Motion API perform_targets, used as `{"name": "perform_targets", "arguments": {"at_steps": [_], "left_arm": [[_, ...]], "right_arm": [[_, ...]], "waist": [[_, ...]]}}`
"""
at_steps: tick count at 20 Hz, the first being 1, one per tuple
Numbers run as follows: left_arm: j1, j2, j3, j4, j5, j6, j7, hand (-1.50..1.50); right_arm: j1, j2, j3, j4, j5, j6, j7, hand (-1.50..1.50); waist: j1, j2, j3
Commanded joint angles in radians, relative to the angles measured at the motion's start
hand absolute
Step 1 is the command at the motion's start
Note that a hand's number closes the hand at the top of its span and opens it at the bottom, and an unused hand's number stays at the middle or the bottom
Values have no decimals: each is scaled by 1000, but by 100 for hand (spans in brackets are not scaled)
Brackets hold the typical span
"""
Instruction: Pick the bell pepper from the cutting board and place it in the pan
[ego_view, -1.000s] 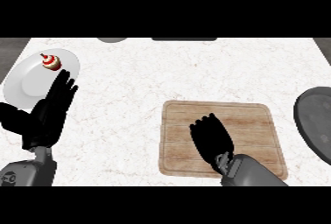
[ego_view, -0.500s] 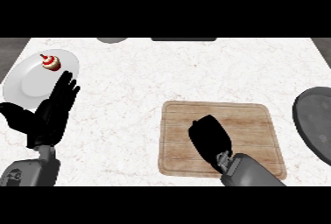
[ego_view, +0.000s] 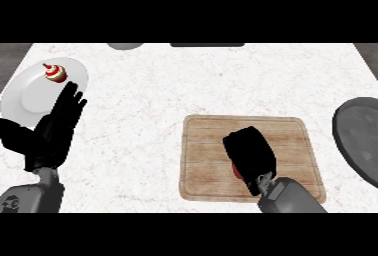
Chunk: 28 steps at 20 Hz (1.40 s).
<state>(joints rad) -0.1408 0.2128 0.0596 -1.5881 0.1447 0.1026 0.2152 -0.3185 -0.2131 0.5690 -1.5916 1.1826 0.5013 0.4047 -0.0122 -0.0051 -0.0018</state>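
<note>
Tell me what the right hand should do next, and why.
Probably lift straight up off the cutting board. The right hand is curled over the pepper, with only a red sliver showing at its left edge, and the pan lies off to the right, so the pepper should clear the board before moving across.

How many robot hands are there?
2. The left hand rests open, fingers up, at the left by the white plate. The right hand is over the cutting board, curled round a mostly hidden red bell pepper.
</note>
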Motion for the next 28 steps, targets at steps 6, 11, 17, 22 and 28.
{"name": "perform_targets", "arguments": {"at_steps": [6,11,17,22,28], "left_arm": [[3,-29,-6,19,-11,21,-10,0],[38,7,19,1,13,-29,-25,0],[20,-8,-9,-81,-2,-8,60,0],[-2,-3,10,-38,-12,-16,41,0],[-17,-40,3,-10,-25,3,14,0]], "right_arm": [[127,33,-202,-345,61,-91,313,150],[75,-6,-193,-595,151,14,399,150],[-43,6,-355,-779,61,292,446,150],[-25,-33,-563,-693,11,139,353,150],[37,-151,-859,-587,-126,14,154,150]], "waist": [[-28,-5,1],[-5,-4,0],[10,1,1],[11,4,2],[5,6,3]]}}
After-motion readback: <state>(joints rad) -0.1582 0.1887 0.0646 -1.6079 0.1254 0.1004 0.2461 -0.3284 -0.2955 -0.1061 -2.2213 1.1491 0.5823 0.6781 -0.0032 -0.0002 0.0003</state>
